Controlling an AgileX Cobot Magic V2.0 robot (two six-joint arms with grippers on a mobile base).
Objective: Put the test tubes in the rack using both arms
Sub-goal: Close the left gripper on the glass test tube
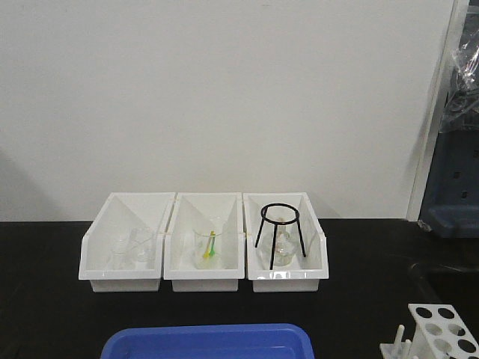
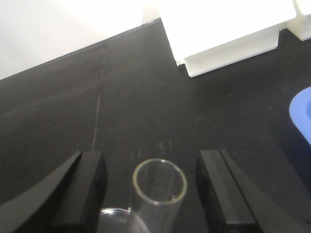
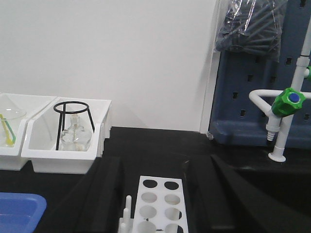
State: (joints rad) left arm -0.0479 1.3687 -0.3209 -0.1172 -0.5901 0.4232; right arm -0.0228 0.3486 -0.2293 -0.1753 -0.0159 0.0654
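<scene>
The exterior front-facing view looks slightly down across the worktop at 3 white bins against the wall, from mid distance. The left wrist view peers down, close over its end effector, at worktop and 1 bin corner. The right wrist view faces the wall, low over the rack, sharing rack and tripod bin with the front view.

We see a clear glass test tube with a glossy rim. The fingers of the left gripper are matt black, apparently plastic. The table is matt black too, and faintly scuffed. Our other views show the rack in smooth white plastic and the bins in glossier white plastic. The tripod is thin black metal rod, the flasks are shiny clear glass, and the tray is smooth blue plastic.
</scene>
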